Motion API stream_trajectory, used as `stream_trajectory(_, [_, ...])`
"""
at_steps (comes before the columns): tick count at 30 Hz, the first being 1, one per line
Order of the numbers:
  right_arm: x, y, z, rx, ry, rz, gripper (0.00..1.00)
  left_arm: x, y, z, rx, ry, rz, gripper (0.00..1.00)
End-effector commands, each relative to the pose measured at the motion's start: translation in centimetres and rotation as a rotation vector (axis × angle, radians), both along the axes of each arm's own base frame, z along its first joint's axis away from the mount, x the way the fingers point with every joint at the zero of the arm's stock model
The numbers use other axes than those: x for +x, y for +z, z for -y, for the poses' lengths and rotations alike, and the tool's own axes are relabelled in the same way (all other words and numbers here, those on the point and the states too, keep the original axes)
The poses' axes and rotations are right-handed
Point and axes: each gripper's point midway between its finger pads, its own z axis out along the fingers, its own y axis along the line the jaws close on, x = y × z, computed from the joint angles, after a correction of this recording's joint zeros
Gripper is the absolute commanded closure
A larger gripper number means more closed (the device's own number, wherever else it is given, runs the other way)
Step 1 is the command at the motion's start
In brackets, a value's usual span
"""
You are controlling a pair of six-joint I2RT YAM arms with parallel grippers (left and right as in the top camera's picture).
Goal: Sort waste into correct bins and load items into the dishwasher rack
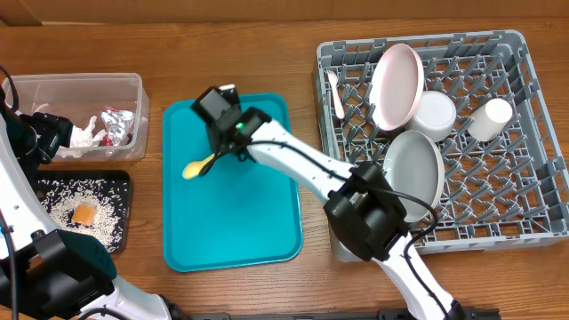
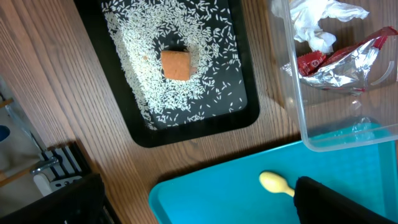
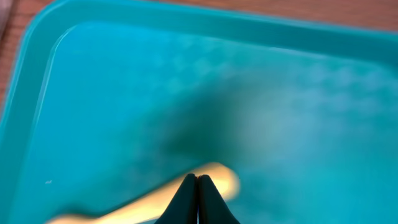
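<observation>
A pale yellow spoon (image 1: 197,166) lies on the teal tray (image 1: 231,231). My right gripper (image 1: 220,153) is over the end of its handle; in the right wrist view the tips (image 3: 198,178) meet with nothing between them, and the spoon (image 3: 219,180) runs just beyond. Whether they touch it is unclear. My left gripper (image 1: 43,133) hangs open and empty by the clear tub (image 1: 89,82), which holds a napkin (image 2: 320,25) and foil wrappers (image 2: 348,62). The black tray (image 2: 186,127) carries rice and an orange cube (image 2: 176,65). The spoon's bowl (image 2: 275,182) also shows in the left wrist view.
The grey dishwasher rack (image 1: 507,213) at the right holds a pink plate (image 1: 396,84), a grey-green plate (image 1: 413,169), a white bowl (image 1: 436,116), a white cup (image 1: 491,118) and a pinkish utensil (image 1: 336,93). My right arm stretches across the teal tray.
</observation>
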Motion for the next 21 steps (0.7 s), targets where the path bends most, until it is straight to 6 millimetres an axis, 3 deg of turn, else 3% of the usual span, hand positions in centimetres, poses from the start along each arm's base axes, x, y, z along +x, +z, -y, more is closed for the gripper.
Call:
stream_trajectory(1, [2.3,4.1,0.6,0.032,-0.032,0.07,0.89,0.0,0.2,0.1,0.011,0.007,0.001,0.0])
stream_trajectory(3, [3.1,6.0,1.2,0.044,-0.042,0.079,0.52,0.0,0.2,0.1,0.011,0.007,0.001,0.0])
stream_trajectory(4, [3.3,6.6,1.4,0.053,-0.042,0.073,0.29,0.0,0.2,0.1,0.011,0.007,0.001,0.0])
stream_trajectory(6, [3.0,7.4,1.4,0.097,-0.019,0.022,0.02,0.0,0.2,0.1,0.01,0.007,0.001,0.0])
stream_trajectory(13, [-2.1,8.3,-2.7,0.372,0.182,-0.277,0.0,0.0,0.2,0.1,0.01,0.007,0.001,0.0])
stream_trajectory(18, [-1.8,6.3,-0.7,0.238,-0.162,-0.235,0.0,0.0,0.2,0.1,0.01,0.007,0.001,0.0])
stream_trajectory(21, [-2.7,6.0,-0.6,0.18,-0.294,-0.18,0.0,0.0,0.2,0.1,0.011,0.007,0.001,0.0])
